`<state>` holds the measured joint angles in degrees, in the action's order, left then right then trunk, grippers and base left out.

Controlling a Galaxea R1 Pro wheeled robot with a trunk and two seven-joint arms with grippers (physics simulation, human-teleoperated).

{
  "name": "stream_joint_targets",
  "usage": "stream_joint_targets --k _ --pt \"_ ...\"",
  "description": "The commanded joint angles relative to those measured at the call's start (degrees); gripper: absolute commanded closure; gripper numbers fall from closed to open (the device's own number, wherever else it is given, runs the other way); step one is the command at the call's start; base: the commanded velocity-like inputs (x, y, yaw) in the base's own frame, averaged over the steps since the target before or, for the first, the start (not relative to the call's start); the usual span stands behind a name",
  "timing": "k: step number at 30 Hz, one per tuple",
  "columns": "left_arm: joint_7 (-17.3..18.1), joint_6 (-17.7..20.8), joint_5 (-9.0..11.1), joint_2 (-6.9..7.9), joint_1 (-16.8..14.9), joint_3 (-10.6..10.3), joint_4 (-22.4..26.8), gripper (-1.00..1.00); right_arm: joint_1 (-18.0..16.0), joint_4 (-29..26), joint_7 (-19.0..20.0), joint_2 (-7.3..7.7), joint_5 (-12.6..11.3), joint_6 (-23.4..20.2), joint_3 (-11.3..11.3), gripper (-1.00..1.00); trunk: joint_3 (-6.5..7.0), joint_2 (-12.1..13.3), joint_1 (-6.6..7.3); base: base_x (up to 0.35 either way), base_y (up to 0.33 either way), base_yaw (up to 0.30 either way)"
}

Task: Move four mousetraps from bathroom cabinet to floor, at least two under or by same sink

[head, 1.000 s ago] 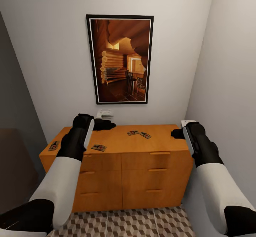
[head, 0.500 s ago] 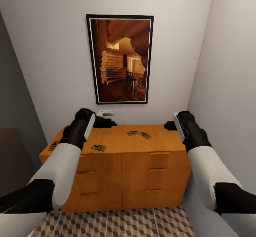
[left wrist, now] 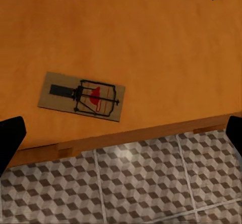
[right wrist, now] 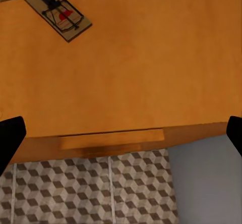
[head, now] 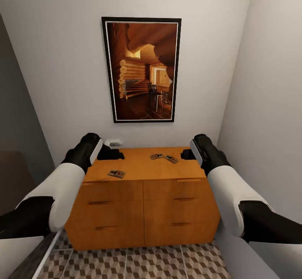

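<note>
Orange-brown wood forms the cabinet [head: 144, 205], which is set against the wall beneath a framed picture [head: 141, 69], with patterned floor tiles [head: 138, 264] in front. The left gripper [head: 112, 153] and right gripper [head: 184, 155] are held above the cabinet top, each with its fingers spread wide and nothing between them. Three mousetraps are seen flat on the top: one near the front edge [head: 117, 173] and two touching at mid-top [head: 156, 156], [head: 171, 159].
</note>
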<state>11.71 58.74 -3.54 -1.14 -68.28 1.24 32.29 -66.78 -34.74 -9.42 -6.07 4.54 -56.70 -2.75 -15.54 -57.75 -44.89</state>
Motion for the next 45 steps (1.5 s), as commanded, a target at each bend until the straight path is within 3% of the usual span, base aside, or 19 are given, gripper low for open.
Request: stream_joint_targets --k 1,6,20,45 --pt "0.44 0.28 -0.28 0.34 -0.14 0.14 -0.35 -1.00 -0.09 0.25 0.15 -0.27 0.51 -0.05 -0.29 -1.00 -0.08 -0.06 -0.01 0.000 0.000 0.000" --pt "0.76 0.65 -0.41 1.25 -0.41 0.05 -1.03 -1.00 -0.22 0.82 0.24 -0.85 0.37 0.18 -0.38 -1.00 -0.08 -0.06 -0.01 0.000 0.000 0.000" --pt "0.48 0.49 -1.22 0.99 -0.53 -0.29 0.15 -1.00 -0.27 0.82 0.29 -1.23 0.38 0.18 -0.42 -1.00 -0.08 -0.06 -0.01 0.028 0.000 0.000" --pt "0.32 -0.08 -1.12 0.82 -0.54 -0.02 0.17 -1.00 -0.28 0.81 0.42 -0.75 0.38 0.39 -0.59 -1.00 -0.08 -0.06 -0.01 0.296 0.000 0.000"
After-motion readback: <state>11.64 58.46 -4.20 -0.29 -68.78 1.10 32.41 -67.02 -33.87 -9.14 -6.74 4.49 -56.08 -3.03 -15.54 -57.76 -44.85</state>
